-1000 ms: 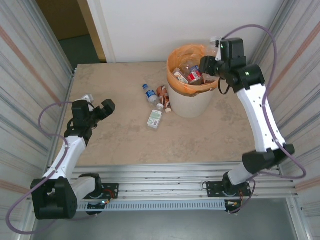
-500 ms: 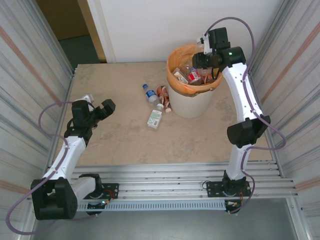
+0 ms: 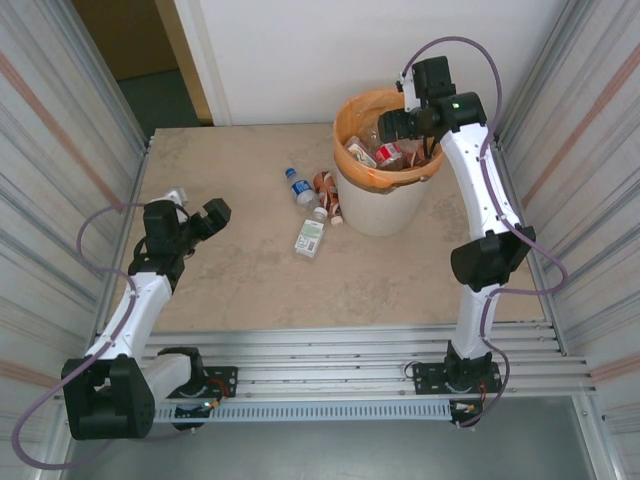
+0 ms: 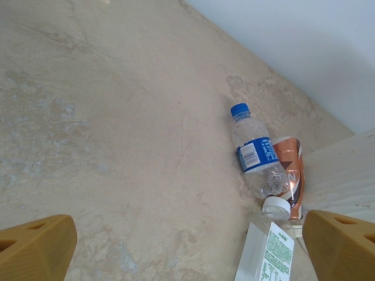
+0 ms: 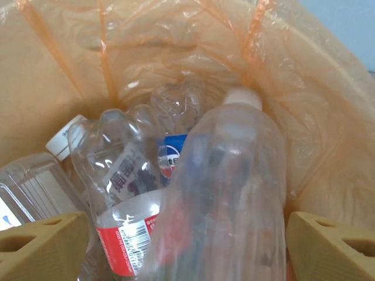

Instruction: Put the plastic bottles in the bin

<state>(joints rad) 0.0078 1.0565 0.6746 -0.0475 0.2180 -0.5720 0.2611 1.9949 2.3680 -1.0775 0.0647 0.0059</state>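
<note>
Found, through the right wrist camera, a clear bottle, blurred, between the wide-parted fingers of the right gripper, white cap pointing away, long axis running toward the far wall of the bin. Spread those jaws wider than a second earlier. Held the left gripper fully spread near a blue-capped bottle lying on the table.

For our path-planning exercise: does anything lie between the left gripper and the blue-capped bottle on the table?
Nothing visible does. Only bare table lies between the open left gripper and the blue-capped bottle.
</note>
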